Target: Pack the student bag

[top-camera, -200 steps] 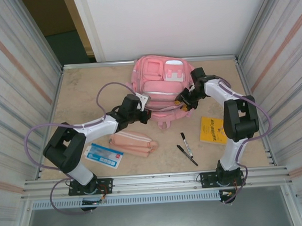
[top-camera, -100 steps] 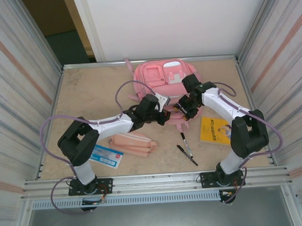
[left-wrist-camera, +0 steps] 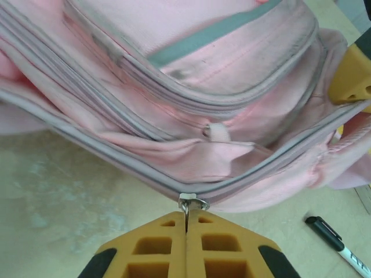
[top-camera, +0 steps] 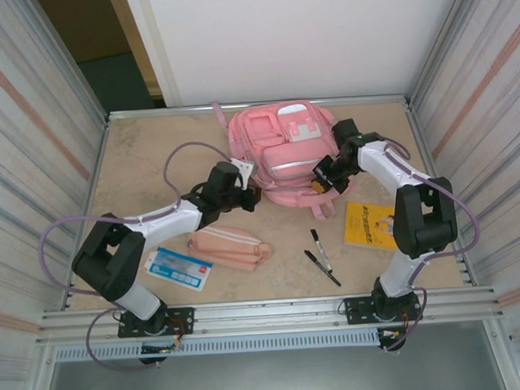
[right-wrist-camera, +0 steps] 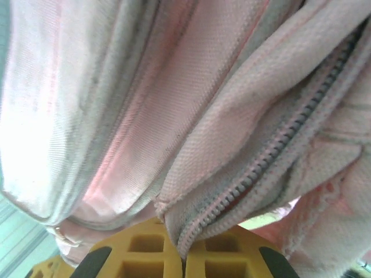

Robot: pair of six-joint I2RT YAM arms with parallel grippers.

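Student bag lies at the far middle of the table, with its front pockets facing up. My left gripper is pressed together on the little metal zipper pull at the near edge of the bag. My right gripper is pinching the bag's cloth edge right beside the zipper teeth. I think the job now is to open the zipper, but I cannot tell how far it is open.

To do it well, I should hold the cloth tight with my right side so the bag cannot slide. Then I should drag the pull slowly along the curve of the zipper, low and flat. If I yank, the small pull may slip out.

The pouch, 2 markers and yellow book lie nearer to me.
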